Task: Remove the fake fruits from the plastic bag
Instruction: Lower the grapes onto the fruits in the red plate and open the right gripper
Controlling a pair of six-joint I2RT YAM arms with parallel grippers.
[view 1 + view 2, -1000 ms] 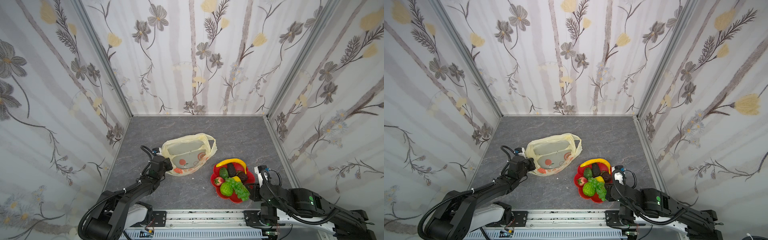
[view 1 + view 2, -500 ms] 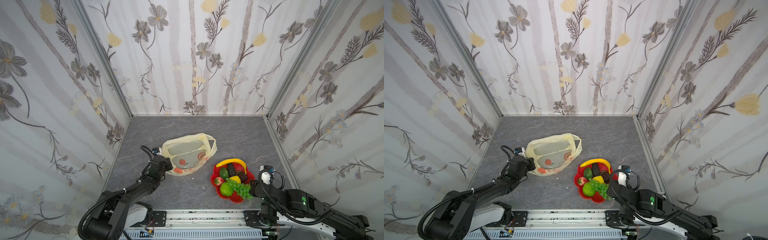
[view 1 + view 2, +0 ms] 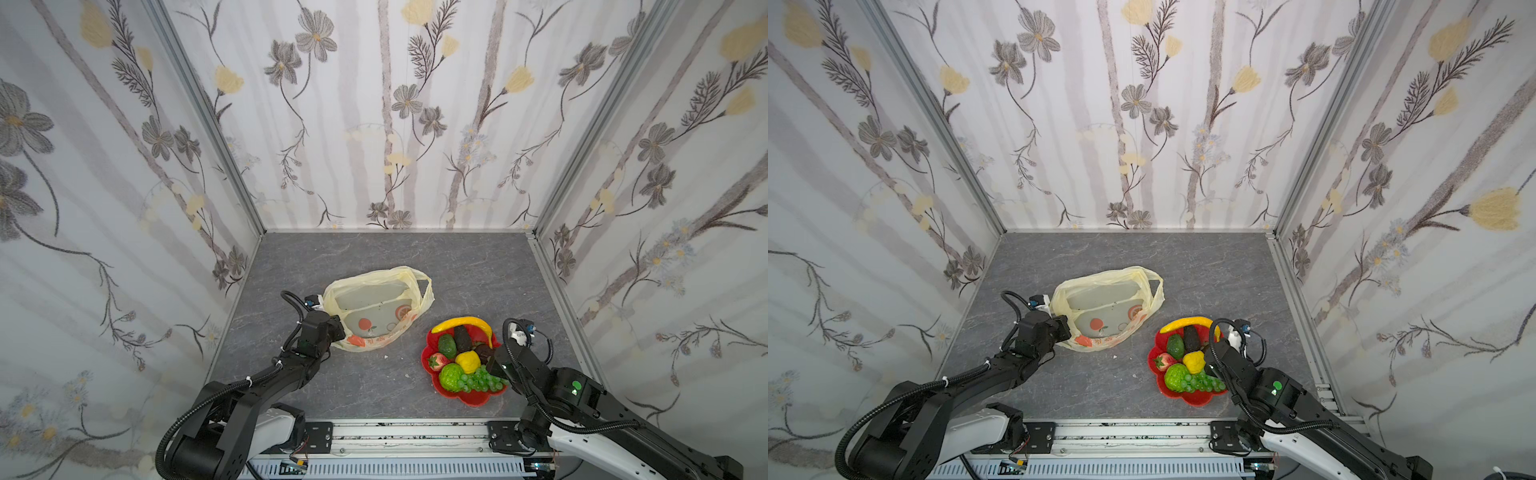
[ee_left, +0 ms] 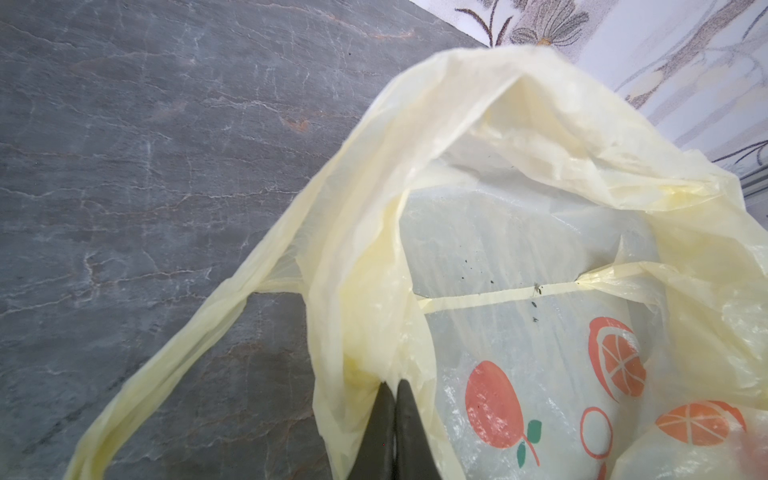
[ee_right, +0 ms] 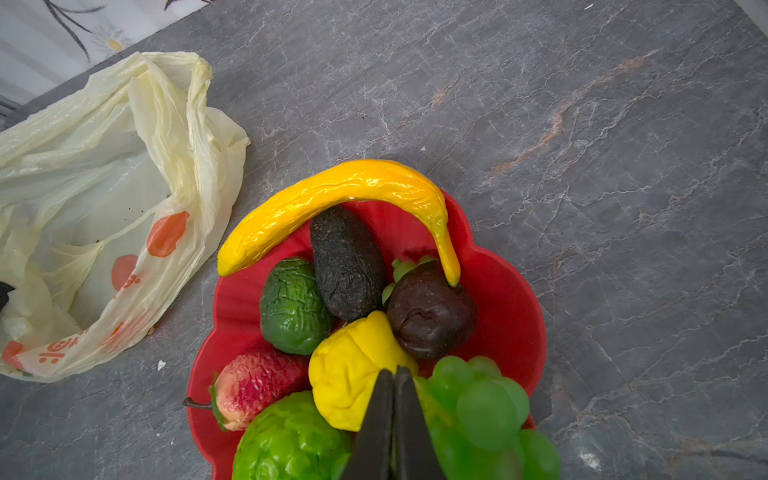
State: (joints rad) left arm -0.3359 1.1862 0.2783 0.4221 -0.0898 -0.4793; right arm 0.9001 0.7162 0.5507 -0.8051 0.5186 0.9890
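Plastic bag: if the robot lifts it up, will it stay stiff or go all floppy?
Probably floppy: the plastic bag is thin, crinkled film sagging flat on the table, and its loop handle lies limp. Likely very light too: it looks empty and see-through. It may bunch up where the left gripper pinches it.

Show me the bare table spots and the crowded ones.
Bare: the far strip between plastic bag and back wall; the near middle, bordered by bag, red dish and front rail. Crowded: the dish, piled with fake fruits under the right gripper; the bag's edge, pinched by the left gripper.
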